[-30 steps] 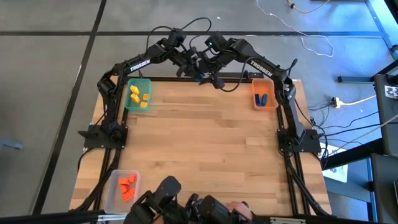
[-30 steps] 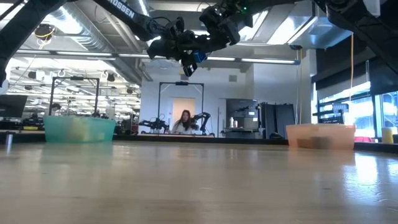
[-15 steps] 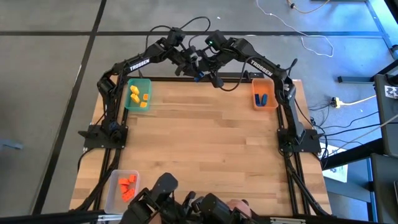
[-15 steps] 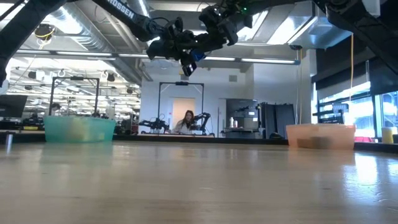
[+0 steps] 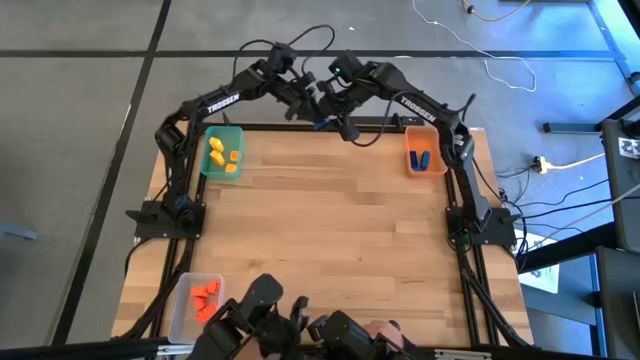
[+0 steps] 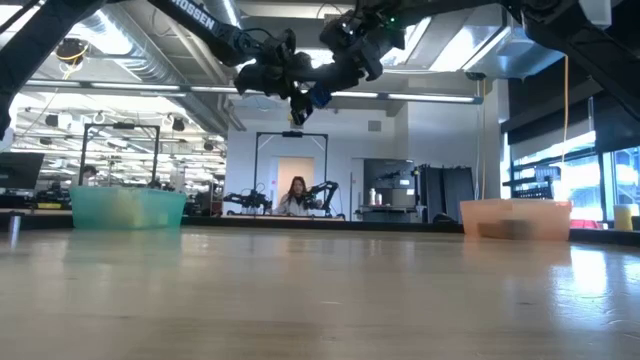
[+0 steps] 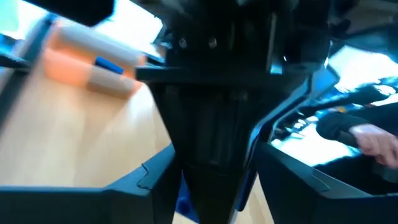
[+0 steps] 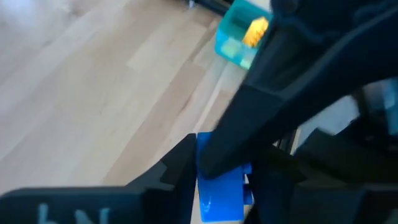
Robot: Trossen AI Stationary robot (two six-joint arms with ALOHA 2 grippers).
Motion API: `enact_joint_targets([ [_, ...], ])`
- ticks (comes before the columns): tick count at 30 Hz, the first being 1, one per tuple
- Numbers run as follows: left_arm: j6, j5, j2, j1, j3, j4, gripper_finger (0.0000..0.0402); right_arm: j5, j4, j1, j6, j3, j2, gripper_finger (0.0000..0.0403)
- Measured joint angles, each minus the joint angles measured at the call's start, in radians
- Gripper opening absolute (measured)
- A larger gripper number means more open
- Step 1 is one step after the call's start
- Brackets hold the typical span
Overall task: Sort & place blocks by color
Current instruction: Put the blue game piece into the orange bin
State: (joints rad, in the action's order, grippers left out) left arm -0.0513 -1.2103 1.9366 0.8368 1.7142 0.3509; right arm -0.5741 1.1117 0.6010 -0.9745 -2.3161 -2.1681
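Both grippers meet high above the table's far edge. A small blue block [image 5: 321,124] hangs between them, also seen in the low view [image 6: 319,97]. My right gripper [image 5: 331,119] is shut on it. My left gripper [image 5: 307,108] is open, and in the left wrist view its fingers [image 7: 152,180] stand on either side of the right gripper's fingers. Yellow blocks [image 5: 224,155] lie in the green bin [image 5: 208,168]. Blue blocks [image 5: 420,158] lie in the orange bin [image 5: 410,168], and orange-red blocks [image 5: 206,298] in the clear bin [image 5: 181,315]. My right gripper pinches the blue block [image 8: 221,186] between its two fingers [image 8: 177,171], lifted clear, high above the table. My left gripper has a finger [image 8: 239,140] lying over the block's upper part; whether it touches the block, I cannot tell.
The wooden tabletop [image 5: 330,230] lies bare between the three bins. Dark equipment and a person's hand [image 5: 385,330] sit at the near edge. A person [image 6: 297,195] sits in the room far behind the table.
Both grippers have stayed together high above the far edge, with only slight shifts. The blue block remains between them.
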Motion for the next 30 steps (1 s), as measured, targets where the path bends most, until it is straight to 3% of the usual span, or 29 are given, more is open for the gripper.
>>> enact_joint_targets([
  [3, 0.001, 0.061, -0.004, 0.013, 0.002, 0.010, 0.0194, 0.027, 0.015, 0.001, 0.003, 0.002, -0.002, 0.0118],
  [7, 0.047, 0.051, -0.013, 0.035, 0.006, 0.013, 0.0196, 0.073, 0.037, 0.002, 0.005, 0.005, -0.007, 0.0099],
  [12, 0.066, 0.042, -0.010, 0.058, 0.005, 0.022, 0.0198, 0.104, 0.051, 0.002, 0.016, 0.004, -0.005, 0.0098],
  [18, 0.163, 0.123, -0.008, 0.087, 0.003, 0.082, 0.0196, 0.177, 0.051, 0.002, 0.059, 0.002, -0.003, 0.0102],
  [30, 0.448, 0.557, -0.006, 0.119, 0.000, 0.399, 0.0195, 0.374, 0.120, 0.015, 0.136, 0.000, -0.001, 0.0100],
])
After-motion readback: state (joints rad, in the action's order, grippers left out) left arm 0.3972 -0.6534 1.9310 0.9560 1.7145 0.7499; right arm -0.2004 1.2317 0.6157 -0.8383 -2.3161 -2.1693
